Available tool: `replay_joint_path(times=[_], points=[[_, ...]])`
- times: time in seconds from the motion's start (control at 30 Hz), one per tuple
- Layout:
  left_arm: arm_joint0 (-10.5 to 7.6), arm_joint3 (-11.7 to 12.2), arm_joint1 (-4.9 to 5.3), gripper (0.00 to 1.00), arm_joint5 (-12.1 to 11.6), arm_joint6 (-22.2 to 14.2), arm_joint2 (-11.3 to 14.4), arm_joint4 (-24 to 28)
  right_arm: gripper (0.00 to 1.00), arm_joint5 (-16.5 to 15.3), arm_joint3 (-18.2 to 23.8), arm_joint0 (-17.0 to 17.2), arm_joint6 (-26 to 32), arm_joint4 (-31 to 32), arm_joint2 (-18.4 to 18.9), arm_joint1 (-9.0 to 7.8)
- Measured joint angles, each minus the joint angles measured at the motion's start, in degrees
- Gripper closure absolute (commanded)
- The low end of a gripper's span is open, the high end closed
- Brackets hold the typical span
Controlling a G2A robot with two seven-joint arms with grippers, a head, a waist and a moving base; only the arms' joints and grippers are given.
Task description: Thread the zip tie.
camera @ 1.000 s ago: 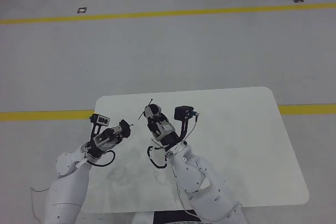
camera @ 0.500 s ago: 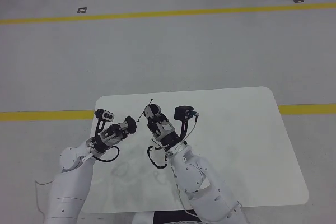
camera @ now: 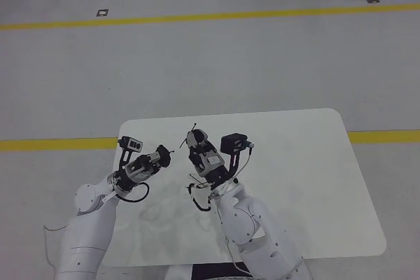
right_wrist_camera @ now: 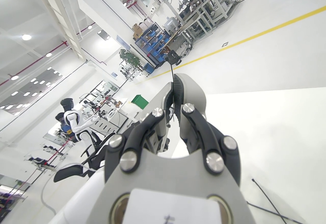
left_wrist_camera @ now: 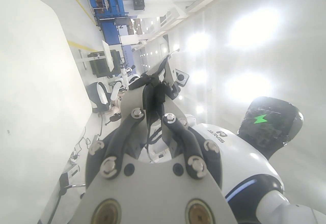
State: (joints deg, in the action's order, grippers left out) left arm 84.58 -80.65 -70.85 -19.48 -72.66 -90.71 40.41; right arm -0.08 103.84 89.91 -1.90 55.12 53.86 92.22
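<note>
White table lies beneath both raised arms: the right gripper pinches a black zip tie just below its head, the left gripper seems clamped on another close behind its head, so I would align tip with slot slowly before pushing.

The zip ties are black, the table white, and the floor pale grey with yellow stripes.
</note>
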Motion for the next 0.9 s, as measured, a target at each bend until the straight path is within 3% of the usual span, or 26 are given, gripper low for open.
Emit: replay_joint_path(times=[0.23,0.6,0.9], points=[[0.00,0.0,0.00,1.00,0.0,0.0,0.0,0.0,1.00,2.9,0.3,0.6,-2.2,1.3,-1.7,-0.10],[0.00,0.0,0.00,1.00,0.0,0.0,0.0,0.0,1.00,3.1,0.5,0.5,-2.5,1.2,-1.9,-0.23],[0.00,0.0,0.00,1.00,0.0,0.0,0.0,0.0,1.00,7.1,-0.6,-1.1,-4.2,-0.1,-4.4,-0.75]])
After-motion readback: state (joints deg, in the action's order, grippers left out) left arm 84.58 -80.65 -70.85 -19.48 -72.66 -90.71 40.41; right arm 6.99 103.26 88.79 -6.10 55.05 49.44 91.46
